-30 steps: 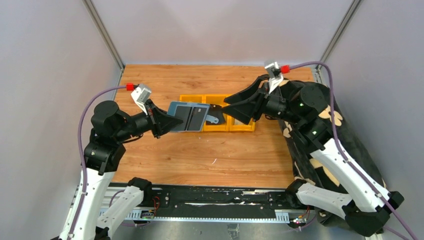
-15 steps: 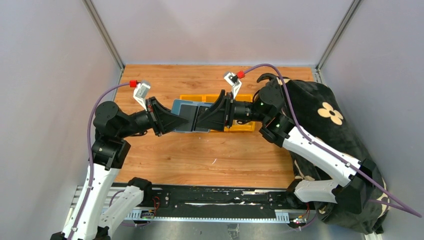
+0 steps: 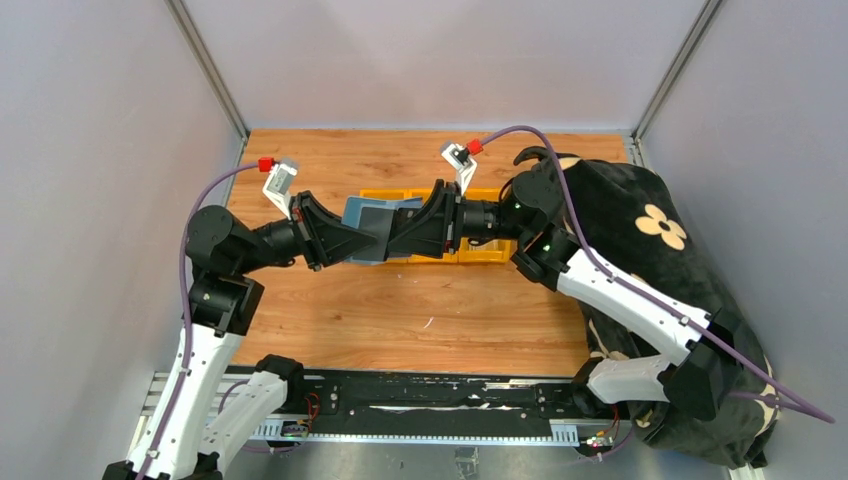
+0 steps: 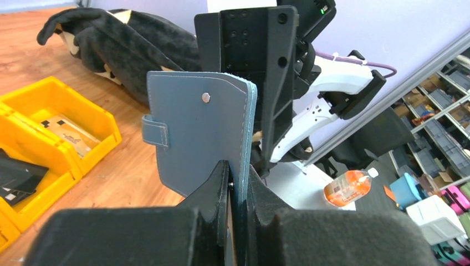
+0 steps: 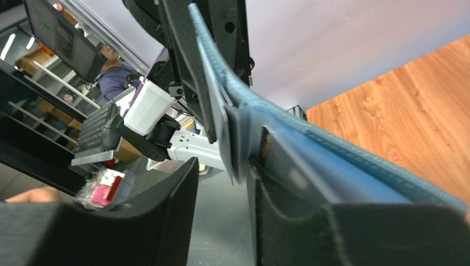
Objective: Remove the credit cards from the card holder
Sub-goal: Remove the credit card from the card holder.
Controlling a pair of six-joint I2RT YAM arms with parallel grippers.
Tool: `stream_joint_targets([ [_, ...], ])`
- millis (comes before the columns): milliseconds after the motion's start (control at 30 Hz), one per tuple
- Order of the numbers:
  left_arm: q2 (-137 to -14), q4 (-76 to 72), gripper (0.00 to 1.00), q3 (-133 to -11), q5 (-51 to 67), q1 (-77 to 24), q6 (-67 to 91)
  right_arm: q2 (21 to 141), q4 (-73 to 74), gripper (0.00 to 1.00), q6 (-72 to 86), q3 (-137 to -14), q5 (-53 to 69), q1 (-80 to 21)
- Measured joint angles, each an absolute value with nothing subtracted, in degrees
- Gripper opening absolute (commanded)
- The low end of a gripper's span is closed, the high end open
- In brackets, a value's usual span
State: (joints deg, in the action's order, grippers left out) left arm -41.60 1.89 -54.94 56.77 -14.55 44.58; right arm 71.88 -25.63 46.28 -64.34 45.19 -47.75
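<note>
Slate-blue card holder [image 4: 197, 138] hangs above the tabletop [image 3: 400, 310], by the yellow bins [image 3: 485, 252] at 12 o'clock. Left hand [image 4: 237, 172], in from 9 o'clock, pinches its lower edge tight to steady it. Right hand [image 5: 221, 166], from 3 o'clock, half-wide, straddles the free end, probably to pull the credit cards; none clearly visible.
</note>
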Motion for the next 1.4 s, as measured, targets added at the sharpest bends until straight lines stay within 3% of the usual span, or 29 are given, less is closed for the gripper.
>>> stream_joint_targets([
  [233, -41.1, 7.0, 0.11, -55.4, 55.7, -14.2, 37.1, 75.6, -29.3, 0.19, 50.7, -64.4, 46.4, -47.5],
  [400, -41.1, 9.0, 0.18, -56.1, 55.3, -14.0, 33.6, 76.7, -30.3, 0.02, 52.6, -64.4, 46.5, -47.1],
  [467, -41.1, 9.6, 0.21, -56.4, 55.3, -14.0, 32.4, 76.7, -30.7, 0.0, 53.0, -64.4, 46.6, -47.2],
  [567, -41.3, 12.7, 0.36, -56.4, 56.1, -14.2, 30.3, 76.7, -32.3, 0.0, 53.2, -64.4, 46.5, -47.5],
  [633, -41.5, 15.2, 0.39, -56.4, 56.7, -14.5, 29.1, 76.7, -33.0, 0.0, 53.1, -64.3, 46.2, -47.6],
  [667, -41.5, 16.1, 0.37, -56.4, 57.0, -14.5, 28.7, 76.7, -33.2, 0.0, 53.1, -64.2, 45.9, -47.6],
  [800, -41.4, 15.9, 0.13, -56.2, 59.0, -14.6, 30.1, 76.3, -33.5, 0.0, 53.1, -63.0, 45.1, -47.6],
  [1000, -41.1, 10.7, 0.04, -54.7, 61.3, -14.5, 36.3, 74.2, -34.8, 0.0, 53.1, -61.5, 44.9, -47.9],
  [1067, -41.1, 9.4, 0.0, -54.4, 62.0, -14.5, 37.8, 73.8, -35.5, 0.06, 53.1, -61.1, 44.8, -48.0],
  [1200, -41.1, 7.6, 0.0, -54.0, 62.3, -14.5, 39.7, 73.8, -37.0, 0.23, 54.0, -60.8, 44.8, -48.0],
  [1400, -40.9, 5.9, 0.0, -53.7, 62.2, -14.5, 41.4, 73.9, -41.5, 0.4, 56.9, -60.0, 44.8, -48.0],
])
